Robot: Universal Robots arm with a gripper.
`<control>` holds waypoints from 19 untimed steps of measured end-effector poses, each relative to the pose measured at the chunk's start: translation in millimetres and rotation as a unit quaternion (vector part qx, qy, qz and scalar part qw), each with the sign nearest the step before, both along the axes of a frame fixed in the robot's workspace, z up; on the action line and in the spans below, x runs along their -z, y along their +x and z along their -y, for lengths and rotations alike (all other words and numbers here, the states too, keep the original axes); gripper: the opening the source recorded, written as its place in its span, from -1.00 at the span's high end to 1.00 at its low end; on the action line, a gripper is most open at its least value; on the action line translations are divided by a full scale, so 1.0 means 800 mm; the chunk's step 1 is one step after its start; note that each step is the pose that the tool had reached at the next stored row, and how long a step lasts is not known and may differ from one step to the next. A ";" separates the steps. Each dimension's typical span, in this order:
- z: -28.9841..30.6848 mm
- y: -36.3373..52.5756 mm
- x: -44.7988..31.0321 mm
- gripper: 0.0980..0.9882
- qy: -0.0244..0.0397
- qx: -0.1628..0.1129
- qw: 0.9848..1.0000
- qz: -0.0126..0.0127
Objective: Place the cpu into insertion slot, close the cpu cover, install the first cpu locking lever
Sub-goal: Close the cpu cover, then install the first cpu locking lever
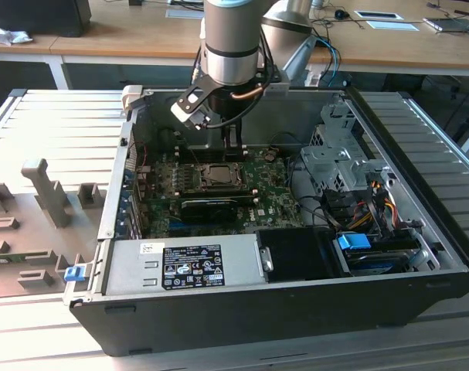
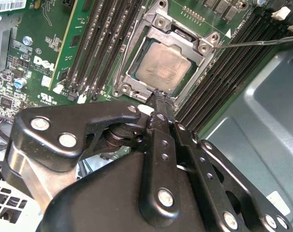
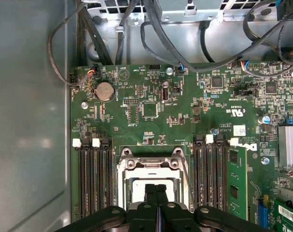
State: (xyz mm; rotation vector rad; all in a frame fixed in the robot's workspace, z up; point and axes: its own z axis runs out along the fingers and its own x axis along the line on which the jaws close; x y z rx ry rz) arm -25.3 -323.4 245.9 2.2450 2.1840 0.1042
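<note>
The cpu (image 2: 164, 68), a pale silver square, lies in its socket on the green motherboard (image 2: 47, 53). The cpu cover (image 2: 204, 47), a grey metal frame, lies flat around it, and the chip shows through its window. My gripper (image 2: 159, 96) is shut with nothing between its fingers, its tips at the cover's edge just above the socket. A thin locking lever (image 2: 262, 42) sticks out free beside the socket. In the first wrist view the gripper (image 3: 156, 189) hangs over the cover (image 3: 148, 164). In the exterior view the gripper (image 1: 232, 143) is inside the computer case, above the socket (image 1: 219, 176).
Black memory slots (image 2: 100, 46) flank the socket on both sides. Cables (image 3: 185, 53) run along the case wall past the board. A drive cage (image 1: 334, 158) and power supply (image 1: 184, 267) fill the case's other parts. The grey case wall (image 2: 252, 111) is close beside the gripper.
</note>
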 end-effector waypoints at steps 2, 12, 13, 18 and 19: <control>0.0000 -0.002 0.0000 0.98 0.000 0.000 1.000 0.000; 0.0000 -0.005 -0.0151 0.98 0.000 0.000 1.000 0.000; 0.0000 -0.005 -0.0183 0.98 0.000 0.000 1.000 0.000; 0.0000 -0.005 -0.0339 0.98 0.000 0.000 1.000 0.000; 0.0000 -0.005 -0.0365 0.98 0.000 0.000 1.000 0.000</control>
